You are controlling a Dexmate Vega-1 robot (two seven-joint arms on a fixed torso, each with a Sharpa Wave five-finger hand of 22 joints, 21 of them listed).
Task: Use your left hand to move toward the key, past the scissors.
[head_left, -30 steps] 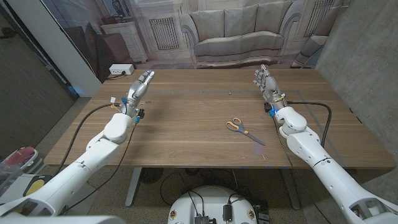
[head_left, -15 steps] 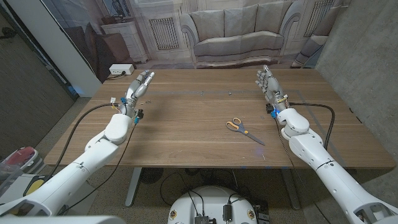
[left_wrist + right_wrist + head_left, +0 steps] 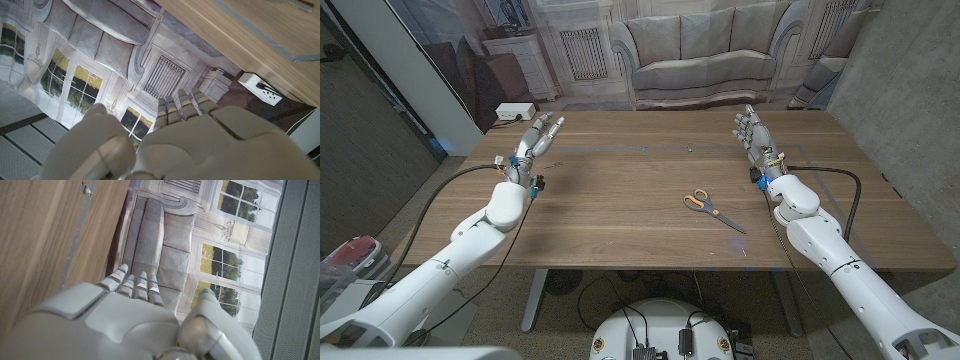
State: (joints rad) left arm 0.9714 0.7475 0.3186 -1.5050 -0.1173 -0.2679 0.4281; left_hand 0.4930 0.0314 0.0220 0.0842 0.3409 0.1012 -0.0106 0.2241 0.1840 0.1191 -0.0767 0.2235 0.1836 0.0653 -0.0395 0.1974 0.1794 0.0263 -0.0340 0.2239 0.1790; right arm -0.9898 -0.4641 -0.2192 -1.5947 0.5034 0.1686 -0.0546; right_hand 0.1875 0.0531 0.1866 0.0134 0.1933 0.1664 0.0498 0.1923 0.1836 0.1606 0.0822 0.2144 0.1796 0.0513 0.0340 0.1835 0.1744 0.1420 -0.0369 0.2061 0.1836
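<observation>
1. Head view: the left hand [image 3: 538,137] hovers at the far-left corner of the bench [image 3: 620,230], fingers straight and slightly apart, holding nothing. The scissors [image 3: 712,210], yellow handles toward the robot's left and blades angled toward the near right, lie well apart from it, across the bench and nearer the right hand [image 3: 752,132]. A tiny speck on the far middle of the bench may be the key [image 3: 689,150], but it is too small to confirm. If so, the key lies to the left hand's right along the far edge, with the scissors nearer the robot than that line. The right hand stands at the far right, fingers extended, empty.

2. Left wrist view: the left hand [image 3: 185,140] shows its palm side, fingers [image 3: 181,106] reaching out straight together over the bench edge toward a painted backdrop, touching nothing.

3. Right wrist view: the right hand [image 3: 125,317] shows likewise, fingers [image 3: 135,287] extended, gripping nothing, beside the wooden bench [image 3: 40,240].
</observation>
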